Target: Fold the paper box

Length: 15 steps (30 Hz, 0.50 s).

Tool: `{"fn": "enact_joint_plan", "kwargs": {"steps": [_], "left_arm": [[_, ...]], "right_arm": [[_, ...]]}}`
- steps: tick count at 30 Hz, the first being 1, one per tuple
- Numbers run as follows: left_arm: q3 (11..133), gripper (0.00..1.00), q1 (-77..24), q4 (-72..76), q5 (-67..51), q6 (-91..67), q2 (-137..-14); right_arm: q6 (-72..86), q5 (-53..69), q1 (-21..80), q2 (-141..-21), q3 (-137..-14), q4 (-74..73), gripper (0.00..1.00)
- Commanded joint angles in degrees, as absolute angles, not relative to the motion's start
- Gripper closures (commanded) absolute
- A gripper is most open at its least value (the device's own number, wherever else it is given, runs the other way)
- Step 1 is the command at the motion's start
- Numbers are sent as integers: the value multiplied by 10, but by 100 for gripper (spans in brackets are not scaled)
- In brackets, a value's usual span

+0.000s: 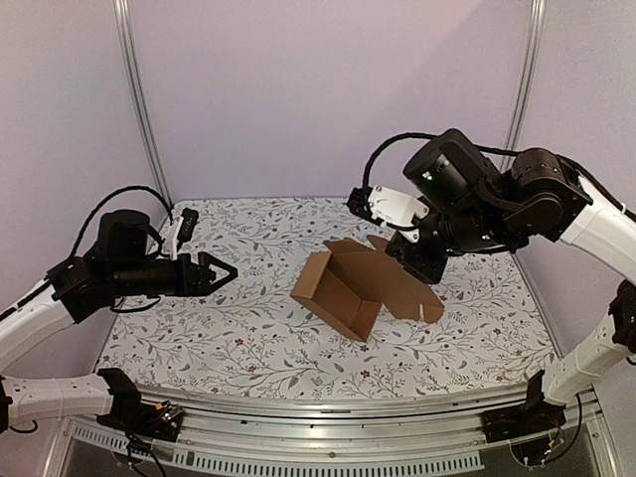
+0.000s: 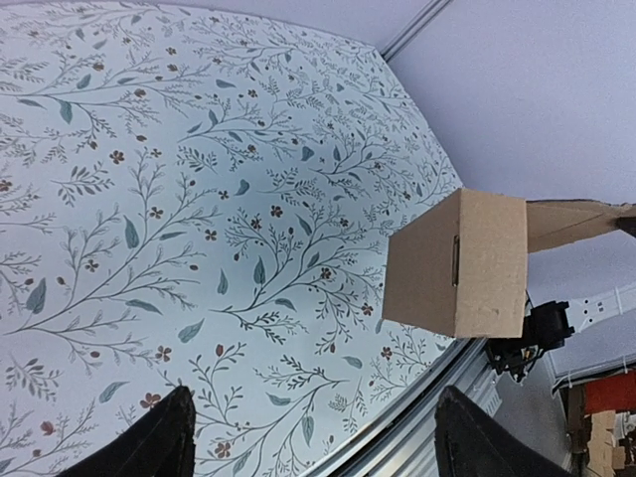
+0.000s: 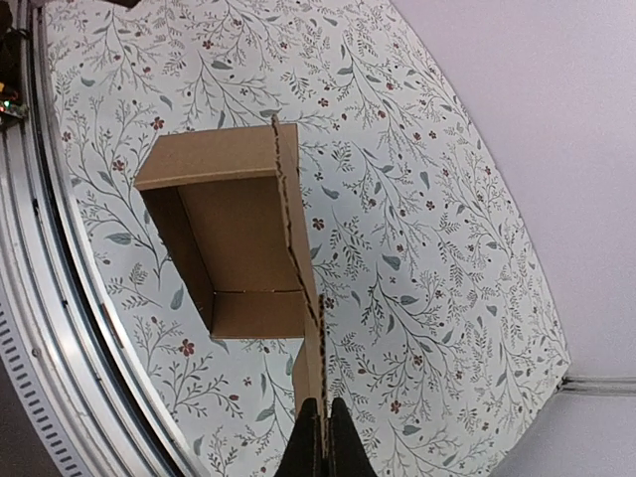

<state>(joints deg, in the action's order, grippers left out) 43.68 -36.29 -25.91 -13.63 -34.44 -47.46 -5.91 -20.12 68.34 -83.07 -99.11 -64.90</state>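
Left jaws wide, right jaws pinching the paper box
The left gripper hovers empty, well left of the paper box at centre; its long axis runs far-left to near-right, and the right gripper clamps its far-right flap

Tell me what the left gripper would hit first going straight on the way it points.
Likely the box: the open left gripper points across the table toward its end wall. Its wrist view puts the box off-centre, so only one finger may catch it; depth is unclear.
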Motion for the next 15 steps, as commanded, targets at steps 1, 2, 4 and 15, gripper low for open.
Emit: {"fn": "enact_joint_plan", "kwargs": {"steps": [1,2,4,15], "left_arm": [[452,20,-359,-284,-137,-331,-464],[450,20,-359,-286,-137,-332,-462],[446,20,-359,-290,-136,-333,-453],[431,19,-359,-304,-123,-338,-427]], "right_arm": [[-201,-302,698,-883,-1074,-768,100],[-210,-320,699,-895,-1097,-788,100],[-221,-344,702,-934,-1133,-826,100],[-263,-347,712,-1081,-1244,-936,100]]}}
